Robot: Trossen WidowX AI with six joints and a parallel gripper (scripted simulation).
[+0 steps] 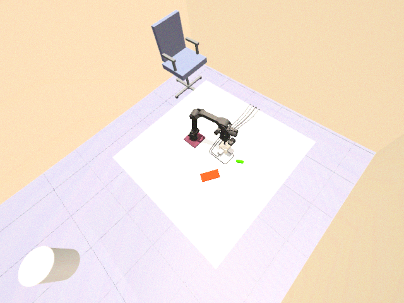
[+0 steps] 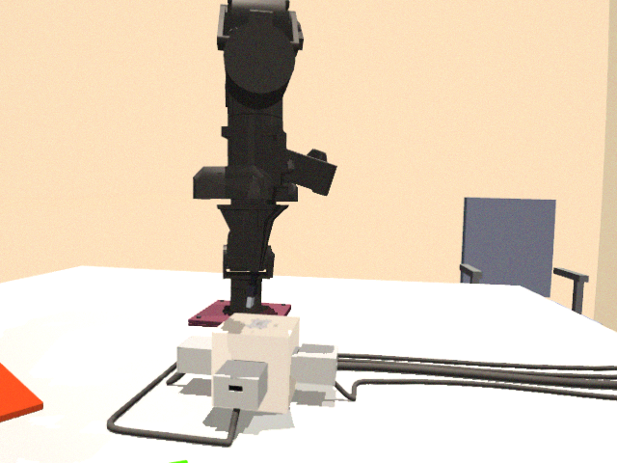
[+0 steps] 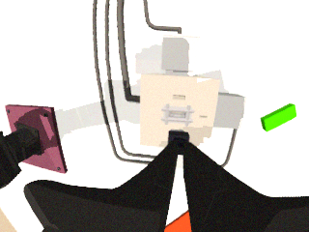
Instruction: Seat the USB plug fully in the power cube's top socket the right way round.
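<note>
The power cube (image 1: 225,148) (image 2: 254,346) (image 3: 154,92) is cream, with grey plug blocks on its sides. The socket (image 2: 258,323) (image 3: 178,114) on its top is empty and has a pale raised frame around it. My gripper (image 1: 225,142) (image 2: 253,273) (image 3: 180,147) points down and is shut on the dark USB plug (image 2: 253,285) (image 3: 179,135). The plug's silver tip (image 2: 251,301) points down, above and clear of the cube top. The wrist view hides that tip, and which way round the plug is cannot be told.
Grey plug blocks (image 2: 240,386) (image 2: 195,354) (image 2: 316,366) stick out from the cube, with dark cables (image 2: 169,439) around it. A green block (image 1: 239,161) (image 3: 279,117) and an orange slab (image 1: 209,175) (image 2: 17,395) lie near. The arm stands on a maroon base plate (image 2: 206,316) (image 3: 48,130).
</note>
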